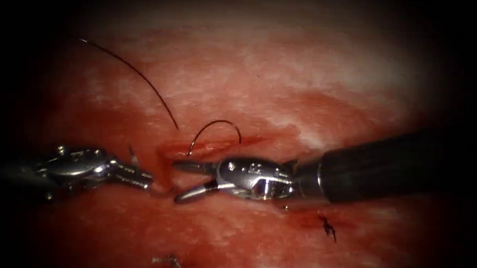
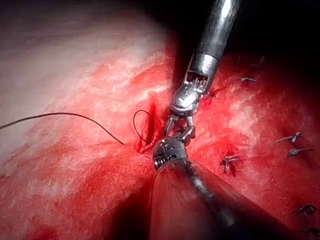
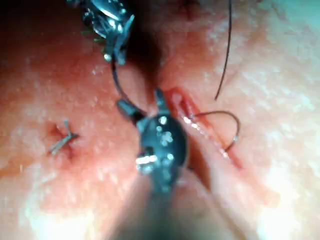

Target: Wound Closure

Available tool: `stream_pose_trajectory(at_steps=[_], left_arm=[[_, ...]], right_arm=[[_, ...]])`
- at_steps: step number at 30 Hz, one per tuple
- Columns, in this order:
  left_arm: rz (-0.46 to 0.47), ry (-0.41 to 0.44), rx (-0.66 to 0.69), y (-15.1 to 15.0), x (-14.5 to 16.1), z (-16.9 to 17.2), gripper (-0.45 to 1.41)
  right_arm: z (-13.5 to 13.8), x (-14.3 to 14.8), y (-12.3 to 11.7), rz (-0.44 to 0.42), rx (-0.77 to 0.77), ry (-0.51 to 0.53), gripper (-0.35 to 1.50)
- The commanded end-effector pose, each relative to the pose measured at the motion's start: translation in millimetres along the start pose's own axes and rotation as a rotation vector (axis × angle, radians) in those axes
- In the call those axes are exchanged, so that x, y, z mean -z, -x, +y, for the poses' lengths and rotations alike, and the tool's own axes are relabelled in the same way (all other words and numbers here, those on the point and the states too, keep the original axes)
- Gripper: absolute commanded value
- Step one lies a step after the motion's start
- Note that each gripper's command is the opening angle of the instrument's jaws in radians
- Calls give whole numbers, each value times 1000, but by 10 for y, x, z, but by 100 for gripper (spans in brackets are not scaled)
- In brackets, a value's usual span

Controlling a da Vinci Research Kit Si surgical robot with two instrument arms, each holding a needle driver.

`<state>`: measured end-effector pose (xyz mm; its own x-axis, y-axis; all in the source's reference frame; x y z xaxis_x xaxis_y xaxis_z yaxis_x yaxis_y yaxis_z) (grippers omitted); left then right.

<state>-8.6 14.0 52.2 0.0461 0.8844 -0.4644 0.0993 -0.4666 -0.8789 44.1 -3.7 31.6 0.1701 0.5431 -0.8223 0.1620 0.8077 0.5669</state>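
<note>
The cut (image 1: 216,145) runs across the middle of the tissue (image 1: 284,71). My left tool (image 1: 145,177) comes in from the left with its jaws shut on one end of the thin curved needle (image 1: 163,192). The needle (image 3: 117,82) arcs from those jaws toward my right tool (image 1: 176,181), whose jaws stand open around its other end at the cut's left end. I cannot tell whether the needle's tip is in the tissue. A thread loop (image 1: 217,126) arches over the cut, and a long thread tail (image 1: 139,76) trails up and to the left.
Red fluid (image 1: 167,168) pools around the cut's left end. Knotted stitches with cut ends sit at the lower right (image 1: 328,226) and near the bottom edge (image 1: 171,263). Several more knots (image 2: 230,161) dot the tissue beside the tools.
</note>
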Motion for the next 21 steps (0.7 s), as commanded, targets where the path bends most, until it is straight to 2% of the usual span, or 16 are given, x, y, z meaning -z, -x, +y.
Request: stream_pose_trajectory(at_steps=[1,4,7,13,21], left_arm=[[-2,3,10,7,-4,0,-45],[-2,5,1,4,-2,4,-45],[-1,2,-3,-4,4,10,-45],[-2,4,-15,-15,9,26,-45],[-1,7,-46,-26,5,57,-45]], right_arm=[[4,-13,16,-3,5,4,108],[10,-18,29,-18,14,8,108],[16,-15,49,-88,26,16,108],[31,0,55,-125,29,70,108],[44,3,62,-142,29,118,108]])
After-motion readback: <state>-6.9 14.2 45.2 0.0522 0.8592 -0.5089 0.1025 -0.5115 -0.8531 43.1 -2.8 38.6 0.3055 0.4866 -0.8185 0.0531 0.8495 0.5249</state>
